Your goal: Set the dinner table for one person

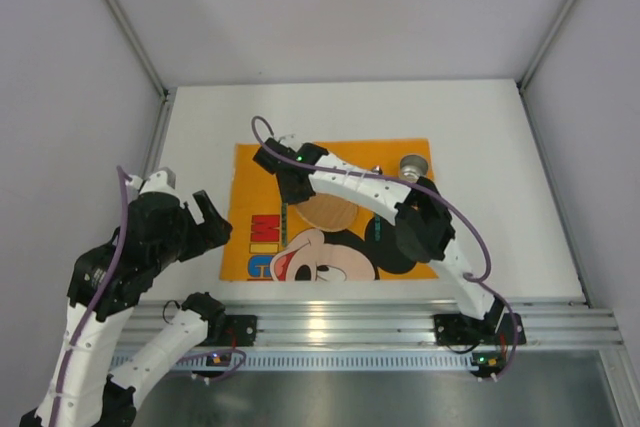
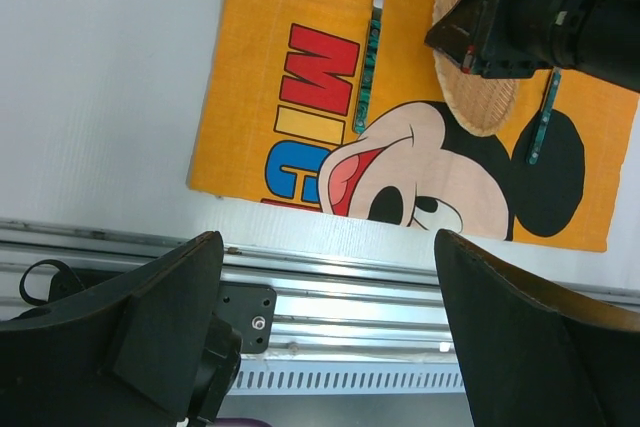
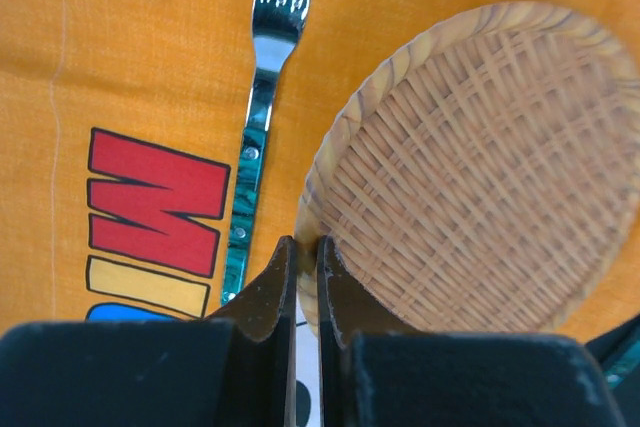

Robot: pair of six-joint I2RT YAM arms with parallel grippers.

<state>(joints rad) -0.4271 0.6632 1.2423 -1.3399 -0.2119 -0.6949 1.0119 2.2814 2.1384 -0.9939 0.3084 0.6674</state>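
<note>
The white dinner table (image 1: 480, 147) holds an orange Mickey Mouse mat (image 1: 260, 162). On the mat lie a round woven plate (image 1: 330, 212) and, to its left, a fork (image 1: 283, 225) with a teal handle. My right gripper (image 3: 303, 252) is shut on the near-left rim of the woven plate (image 3: 480, 167), right beside the fork (image 3: 262, 97). My left gripper (image 2: 330, 287) is open and empty, above the white tabletop, off the mat's near-left corner. It shows in the top view (image 1: 218, 225) left of the mat.
A small metal cup (image 1: 412, 165) stands at the mat's far right. A second teal-handled utensil (image 2: 540, 127) lies right of the plate, partly under the right arm (image 2: 540, 7). Grey walls enclose the table on three sides.
</note>
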